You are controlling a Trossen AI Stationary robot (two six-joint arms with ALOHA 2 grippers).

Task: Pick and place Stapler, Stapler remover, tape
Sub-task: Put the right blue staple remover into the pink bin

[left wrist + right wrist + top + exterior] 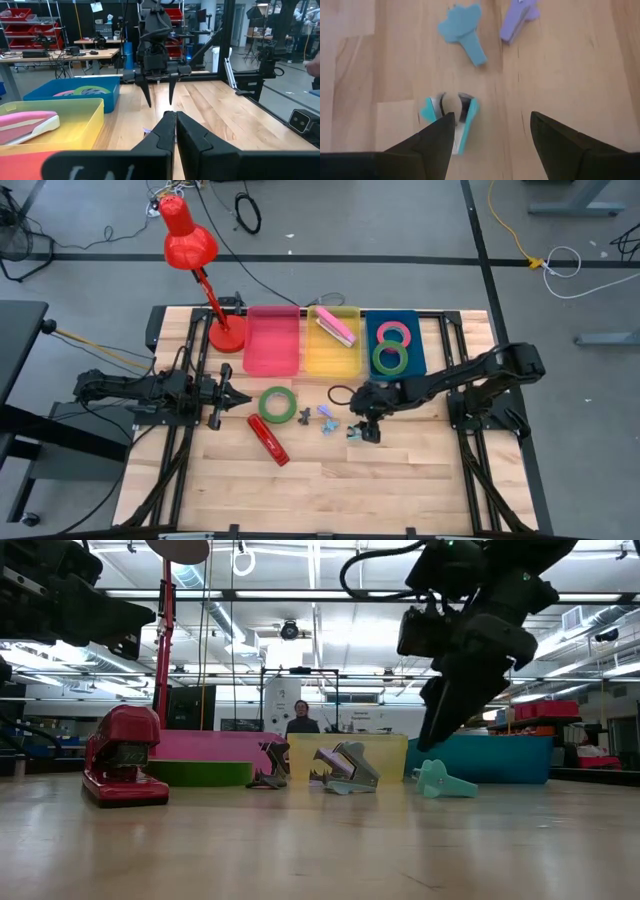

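now, teal stapler remover point(451, 121): lying on the table, just off the right gripper's nearer fingertip
right gripper point(492, 131): spread wide above it, empty
step: lining up the pick
next: centre, drop, pinch
left gripper point(232, 396): pressed together, waiting beside the green tape point(277, 404)
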